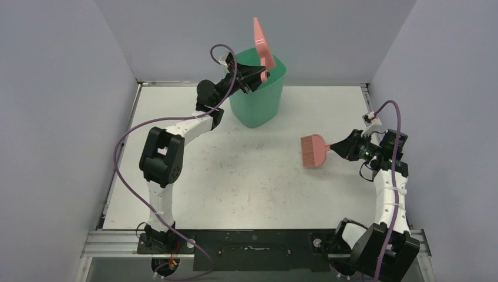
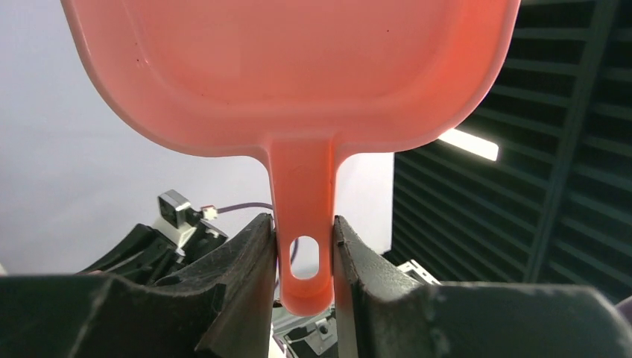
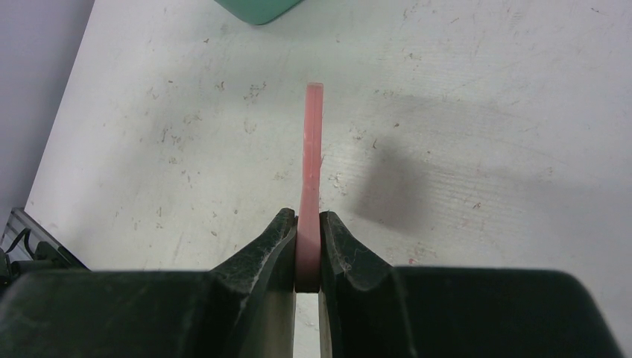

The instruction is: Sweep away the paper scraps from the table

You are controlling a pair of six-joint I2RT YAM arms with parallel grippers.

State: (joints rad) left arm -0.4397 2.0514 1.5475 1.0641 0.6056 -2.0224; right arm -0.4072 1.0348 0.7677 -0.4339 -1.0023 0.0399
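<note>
My left gripper (image 1: 253, 75) is shut on the handle of the pink dustpan (image 1: 261, 41) and holds it tipped up over the green bin (image 1: 256, 97) at the back. In the left wrist view my left gripper (image 2: 303, 253) clamps the handle and the dustpan (image 2: 291, 67) fills the top. My right gripper (image 1: 340, 147) is shut on the pink hand brush (image 1: 314, 151) and holds it well above the table (image 1: 246, 176) at the right. In the right wrist view my right gripper (image 3: 307, 250) holds the brush (image 3: 311, 156) edge-on. No paper scraps show on the table.
Pale grey walls close in the table on three sides. A metal rail (image 1: 252, 238) runs along the front edge between the arm bases. The green bin's bottom corner (image 3: 257, 9) shows at the top of the right wrist view.
</note>
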